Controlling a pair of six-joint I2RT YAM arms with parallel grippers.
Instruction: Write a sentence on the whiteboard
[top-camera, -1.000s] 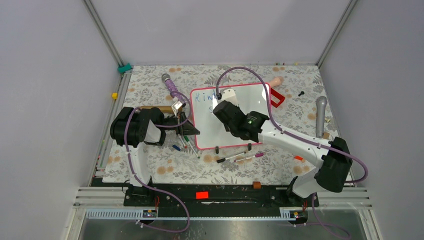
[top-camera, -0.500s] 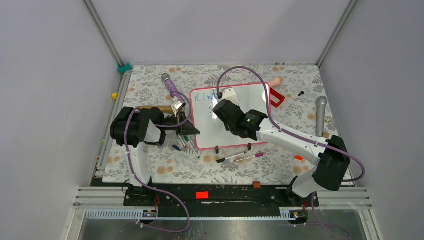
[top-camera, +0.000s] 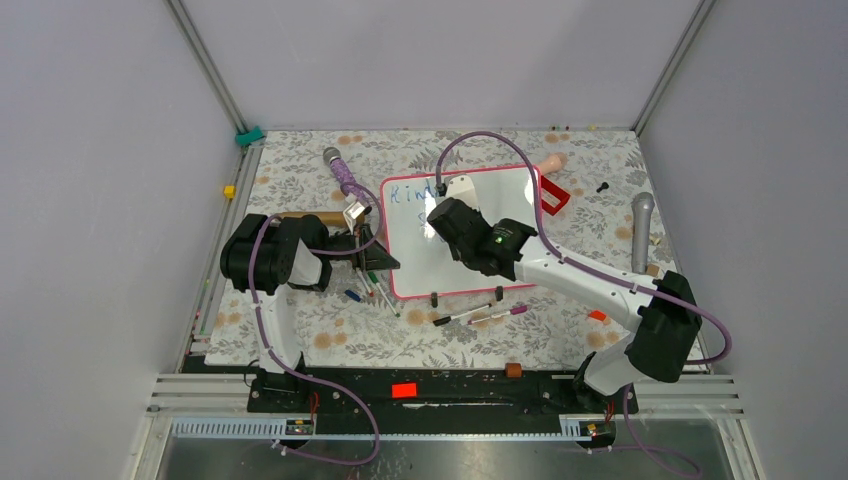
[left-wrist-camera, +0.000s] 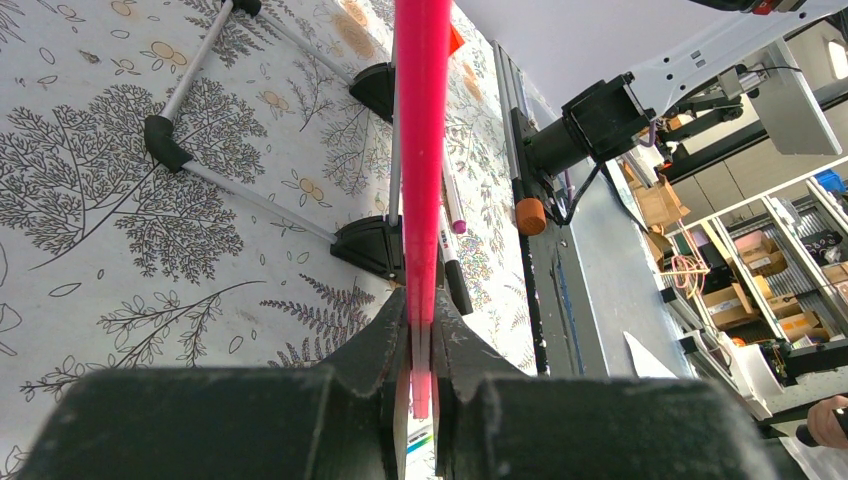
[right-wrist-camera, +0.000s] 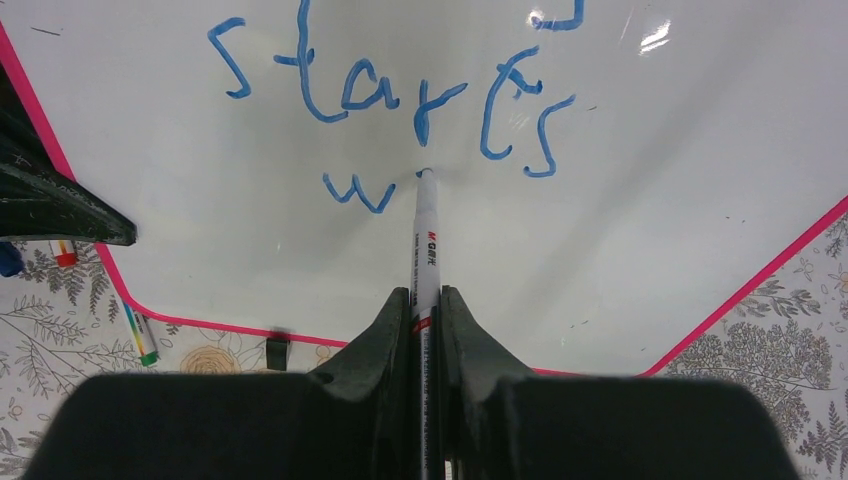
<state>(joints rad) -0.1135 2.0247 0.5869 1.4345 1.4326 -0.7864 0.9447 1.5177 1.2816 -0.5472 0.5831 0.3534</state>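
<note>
Whiteboard (top-camera: 410, 255) sits mid-counter, pink rim all round, two black clip feet (top-camera: 434, 298) on its near edge resting on the floral counter (top-camera: 300, 330). The right wrist view shows the whiteboard (right-wrist-camera: 620, 220) with blue writing: "starts" (right-wrist-camera: 400, 95), and a lone "w" (right-wrist-camera: 358, 192) on the line below. The top view also shows blue letters near the far-left corner, too small to read fully.

Right tool (right-wrist-camera: 427, 300) is pinching a white marker (right-wrist-camera: 427, 240) by the barrel. Its tip is down on the board surface just right of the "w", below the middle of "starts". From above, the right tool (top-camera: 440, 215) hangs over the board's centre, with the arm crossing its right half.

Left tool (left-wrist-camera: 422, 320) is clamped on the whiteboard's pink rim (left-wrist-camera: 420, 150), seen edge-on. From above, the left tool (top-camera: 385, 262) is at the board's left edge near the near-left corner.

Around it:
- Loose markers (top-camera: 480, 315) lie just in front of the feet.
- More pens (top-camera: 368, 288) lie by the left tool.
- A grey microphone (top-camera: 641, 232) lies well right of the board.
- A red object (top-camera: 555, 195) touches its far-right corner.
</note>
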